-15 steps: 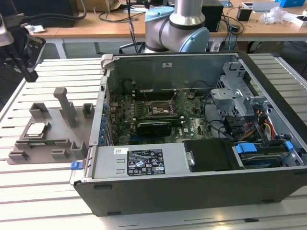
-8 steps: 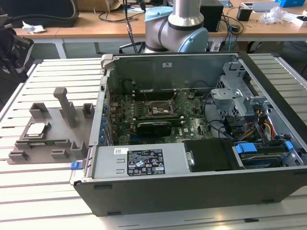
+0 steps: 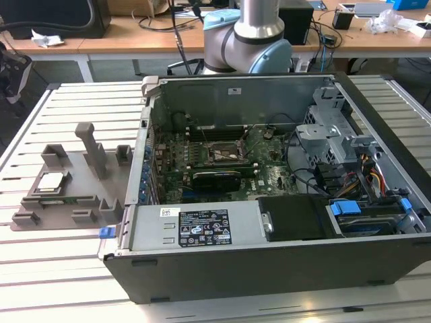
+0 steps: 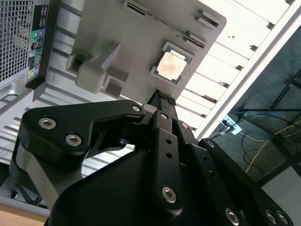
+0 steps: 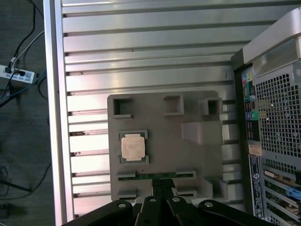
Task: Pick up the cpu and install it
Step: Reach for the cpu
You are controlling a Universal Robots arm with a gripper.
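Looking in the first wrist view, we see the hand [image 5: 157, 182] with its fingers together, holding nothing, over the edge of the grey tray [image 5: 164, 136]. The cpu [image 5: 132, 146] lies flat in that tray, apart from the hand. The tray rests on the slatted desk [image 3: 67, 269], at the exterior view's left of the open computer case [image 3: 269, 276], whose white label [image 3: 194, 229] we cannot read.

The cpu [image 3: 52, 180] lies in a tray [image 3: 75, 186] on the table [image 3: 60, 269], just beside the open case [image 3: 269, 269], on the exterior view's left of it. Inside the case, the socket [image 3: 227, 155] sits on the board [image 3: 273, 173]. The arm [image 3: 252, 30] stands behind the case's far wall.
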